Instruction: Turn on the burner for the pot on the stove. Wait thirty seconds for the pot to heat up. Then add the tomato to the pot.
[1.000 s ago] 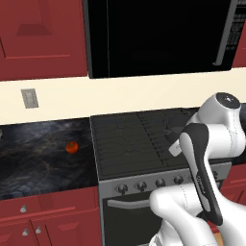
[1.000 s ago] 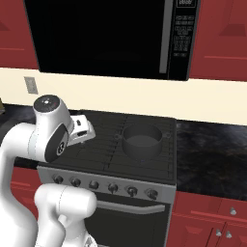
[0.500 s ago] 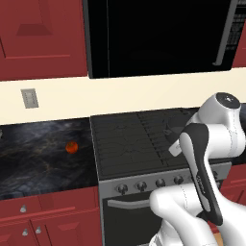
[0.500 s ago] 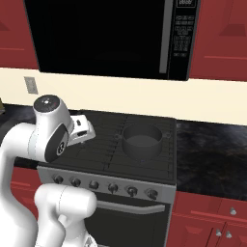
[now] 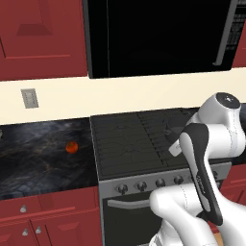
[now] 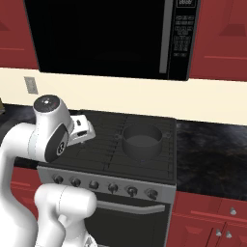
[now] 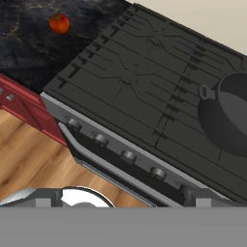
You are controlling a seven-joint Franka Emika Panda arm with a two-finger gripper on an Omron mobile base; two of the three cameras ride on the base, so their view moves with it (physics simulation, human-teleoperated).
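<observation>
Arm poised above the stove front, knob not yet touched

Left base view: the tomato (image 5: pixel 72 147) sits on the dark counter left of the stove (image 5: pixel 134 139). Right base view: the pot (image 6: pixel 141 141) rests on the right front burner, the gripper (image 6: pixel 82 131) hanging over the left grates, jaws spread wide and empty. Hand view: the knobs (image 7: pixel 128 156) line up below; best pick the one matching the pot's burner and come down square on it.

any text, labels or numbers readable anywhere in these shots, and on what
No text can be read.
Microwave control panel: rows of small buttons with marks, too small and blurred to read.
Stove knobs: no legible markings.
Wall outlet plate: blank.
</observation>
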